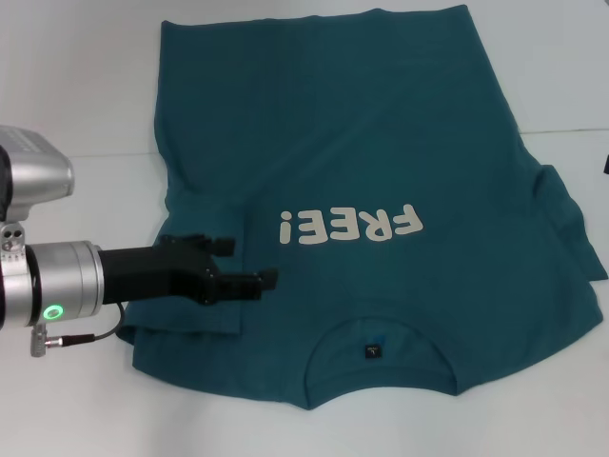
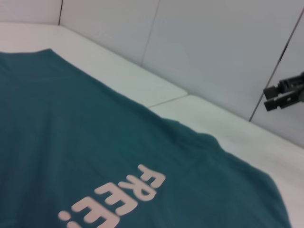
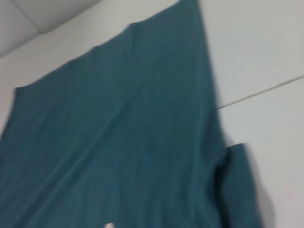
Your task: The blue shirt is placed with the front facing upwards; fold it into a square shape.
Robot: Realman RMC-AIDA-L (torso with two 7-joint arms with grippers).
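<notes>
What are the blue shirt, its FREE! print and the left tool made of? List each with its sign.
Blue shirt: soft matte knit, likely cotton; it lies limp with creases.
FREE! print: flat cream layer, probably printed ink or vinyl.
Left tool: black, hard-edged, matte; metal or plastic, unclear.

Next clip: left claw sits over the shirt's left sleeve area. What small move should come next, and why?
Probably keep the left claw nearly still and move the right claw in toward the right sleeve, to fold it inward. The blue shirt lies flat, print up, collar toward the robot, its left sleeve folded flat inward under the left claw. The fingers look open and hold no cloth. The right claw hangs off to the side, apart from the shirt.
</notes>
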